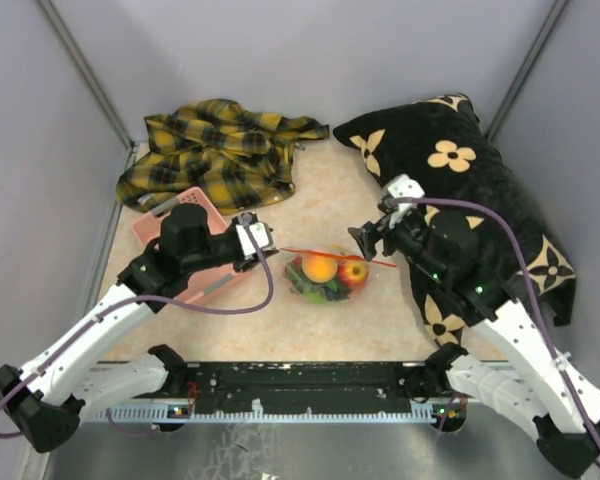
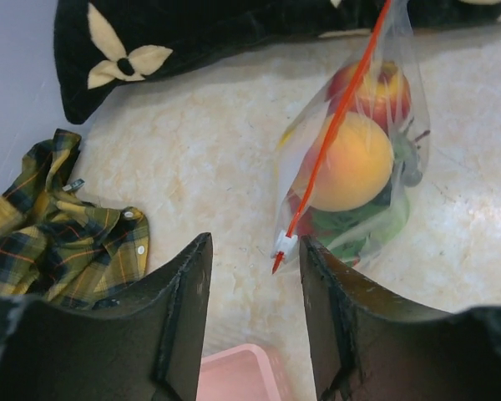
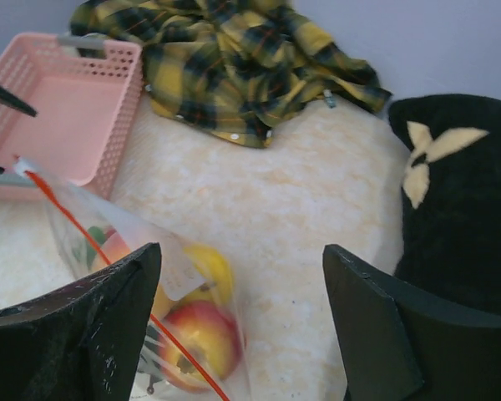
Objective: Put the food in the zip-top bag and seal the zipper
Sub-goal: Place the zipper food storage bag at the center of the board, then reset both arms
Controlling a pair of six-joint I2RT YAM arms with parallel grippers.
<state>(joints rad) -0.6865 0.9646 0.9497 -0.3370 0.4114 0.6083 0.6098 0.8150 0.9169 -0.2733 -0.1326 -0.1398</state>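
Observation:
The clear zip-top bag [image 1: 325,290] lies in the middle of the table with the food inside: an orange ball [image 2: 351,163], a red apple [image 3: 200,338], a yellow lemon [image 3: 215,269] and a green leafy piece [image 2: 359,225]. Its red zipper [image 2: 334,134] runs straight along the mouth, with the white slider [image 2: 284,244] at the left end. My left gripper [image 2: 255,246] is open just short of that slider, with nothing between its fingers. My right gripper [image 3: 242,255] stands wide open at the bag's right end, holding nothing.
A pink perforated basket [image 3: 58,109] sits under my left arm at the left. Behind it a yellow plaid shirt [image 1: 220,150] lies crumpled. A black pillow with cream flowers [image 1: 460,160] fills the right side under my right arm.

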